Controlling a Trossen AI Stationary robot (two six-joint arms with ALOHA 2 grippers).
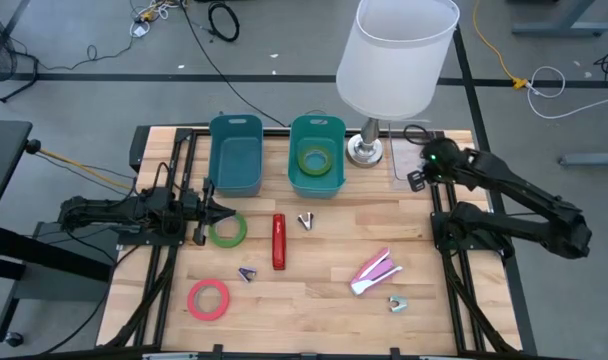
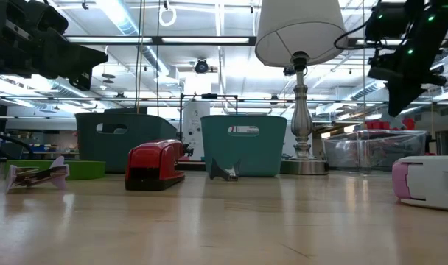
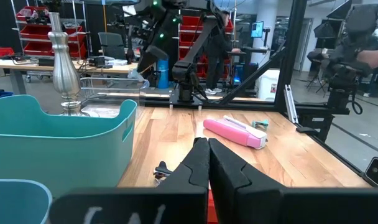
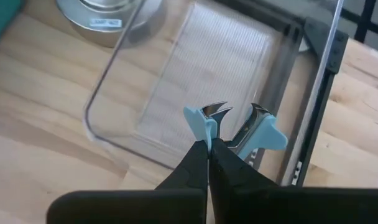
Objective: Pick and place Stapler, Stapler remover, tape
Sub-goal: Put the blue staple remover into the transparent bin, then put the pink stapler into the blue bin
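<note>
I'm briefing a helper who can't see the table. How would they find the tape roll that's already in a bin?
Start at the white-shaded lamp at the table's back edge. Beside its base stands a teal plastic bin; a green tape roll lies inside. The other green roll and the red roll lie on bare wood.

A pale wooden plank surface point(image 1: 324, 300) stands on a grey floor point(image 1: 84, 95) strewn with black cables point(image 1: 222, 20) and a yellow cable point(image 1: 489, 45). At its far edge a table lamp with a white drum shade point(image 1: 396, 55) rises on a silver metal base point(image 1: 365, 150). Beyond, long bright ceiling light strips point(image 2: 128, 18) hang over a workshop with red storage bins on shelves point(image 3: 36, 28).
</note>
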